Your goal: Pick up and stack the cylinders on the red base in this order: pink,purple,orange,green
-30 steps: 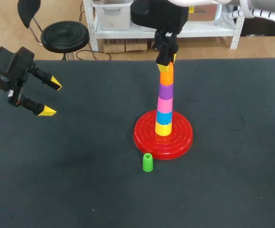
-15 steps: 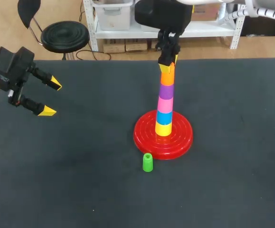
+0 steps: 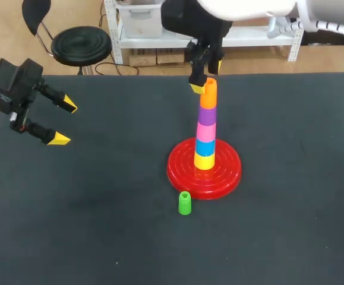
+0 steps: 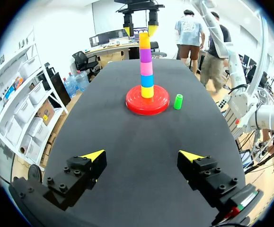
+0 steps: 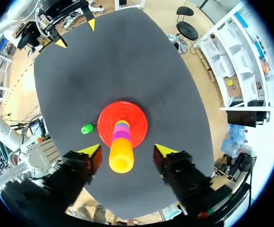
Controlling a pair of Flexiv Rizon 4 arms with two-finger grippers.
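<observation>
orange cylinder (image 3: pixel 208 96) tops stack (image 3: pixel 205 132), axis vertical; green cylinder (image 3: pixel 185 203) upright by red base (image 3: pixel 232 172); right tool (image 3: pixel 207 77), left tool (image 3: pixel 64 122) wide

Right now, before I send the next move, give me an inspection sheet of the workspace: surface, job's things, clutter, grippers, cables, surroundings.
Surface: dark grey tabletop, flat.
Job's things: round red plastic base carries an upright stack, bottom to top: yellow cylinder, blue cylinder, pink cylinder, purple cylinder, orange cylinder. Small green cylinder stands on the table beside the base, apart from it, not yet stacked.
Clutter: nothing seen.
Grippers: left gripper open, holding nothing, near the table's left edge. Right gripper open, fingers on either side of the orange cylinder's top, not touching it.
Cables: nothing seen on the table.
Surroundings: nothing seen reaching over the table.
</observation>
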